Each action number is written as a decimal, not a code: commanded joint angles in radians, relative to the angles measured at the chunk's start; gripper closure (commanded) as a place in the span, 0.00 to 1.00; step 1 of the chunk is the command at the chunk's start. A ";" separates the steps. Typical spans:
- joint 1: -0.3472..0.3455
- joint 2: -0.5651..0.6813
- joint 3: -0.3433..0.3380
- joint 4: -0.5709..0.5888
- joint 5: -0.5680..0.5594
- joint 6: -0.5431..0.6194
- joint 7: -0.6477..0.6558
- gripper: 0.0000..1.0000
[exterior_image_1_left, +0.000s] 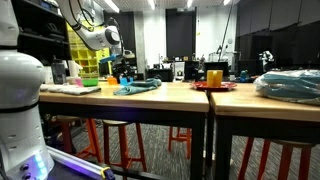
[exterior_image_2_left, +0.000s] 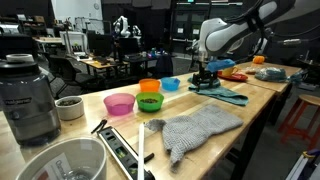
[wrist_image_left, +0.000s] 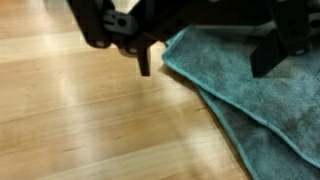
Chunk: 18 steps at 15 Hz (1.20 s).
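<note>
A teal towel (wrist_image_left: 240, 90) lies folded on the wooden table (wrist_image_left: 80, 110), its corner pointing towards the bare wood. My gripper (wrist_image_left: 206, 68) comes in from the top of the wrist view and hovers just above that corner, open, with nothing between its dark fingers (wrist_image_left: 145, 62). One finger is over the wood beside the towel's edge, the other over the cloth. Both exterior views show the gripper (exterior_image_1_left: 125, 70) (exterior_image_2_left: 205, 74) low over the towel (exterior_image_1_left: 138, 87) (exterior_image_2_left: 222, 93) on the table.
Pink (exterior_image_2_left: 119, 103), green (exterior_image_2_left: 150, 101), orange (exterior_image_2_left: 150, 87) and blue (exterior_image_2_left: 171, 84) bowls stand in a cluster. A grey knitted cloth (exterior_image_2_left: 200, 128), a water bottle and a white bowl (exterior_image_2_left: 60, 160) lie nearer. An orange cup (exterior_image_1_left: 214, 76) stands on a red plate.
</note>
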 joint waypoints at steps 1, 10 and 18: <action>-0.002 -0.014 0.005 -0.016 -0.041 0.025 0.042 0.00; 0.006 0.020 0.015 0.000 -0.029 0.045 0.038 0.00; 0.011 0.058 0.015 0.012 -0.038 0.056 0.050 0.39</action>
